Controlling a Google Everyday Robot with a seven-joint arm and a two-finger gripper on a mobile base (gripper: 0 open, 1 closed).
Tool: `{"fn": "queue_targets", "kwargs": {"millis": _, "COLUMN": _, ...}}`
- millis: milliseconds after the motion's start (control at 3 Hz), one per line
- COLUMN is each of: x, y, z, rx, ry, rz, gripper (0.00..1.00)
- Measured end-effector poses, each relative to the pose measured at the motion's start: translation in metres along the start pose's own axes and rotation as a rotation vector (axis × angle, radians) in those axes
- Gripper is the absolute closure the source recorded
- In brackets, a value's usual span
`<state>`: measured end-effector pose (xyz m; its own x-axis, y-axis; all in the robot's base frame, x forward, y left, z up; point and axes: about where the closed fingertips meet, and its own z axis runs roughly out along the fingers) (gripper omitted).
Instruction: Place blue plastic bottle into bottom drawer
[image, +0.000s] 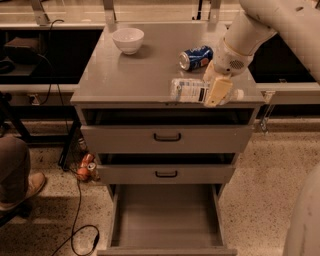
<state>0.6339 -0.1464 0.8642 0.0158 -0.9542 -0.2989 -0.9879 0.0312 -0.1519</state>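
Note:
The blue plastic bottle (190, 90) lies on its side at the front right edge of the cabinet top, label toward me, white cap pointing right. My gripper (218, 89) comes down from the upper right and is shut on the bottle near its cap end, one cream finger (219, 93) across its front. The bottom drawer (167, 216) is pulled fully open below, plain grey inside, with nothing in it. The two upper drawers with black handles stand slightly ajar.
A blue soda can (196, 57) lies just behind the gripper. A white bowl (128, 40) sits at the back left of the cabinet top (125, 80). A person's leg and shoe (17, 175) and floor cables (75, 235) are to the left. My own body (305, 220) shows at the lower right edge.

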Motion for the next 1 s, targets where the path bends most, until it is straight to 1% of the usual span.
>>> {"fn": "queue_targets", "kwargs": {"millis": 333, "x": 0.011, "y": 0.041, "z": 0.007, "rx": -0.019, "ry": 0.007, "rz": 0.055, "gripper": 1.0}}
{"fn": "queue_targets", "kwargs": {"millis": 667, "x": 0.017, "y": 0.094, "z": 0.022, "rx": -0.048, "ry": 0.013, "rz": 0.105, "gripper": 1.0}}
{"fn": "queue_targets", "kwargs": {"millis": 1000, "x": 0.026, "y": 0.139, "z": 0.062, "rx": -0.079, "ry": 0.007, "rz": 0.162, "gripper": 1.0}}
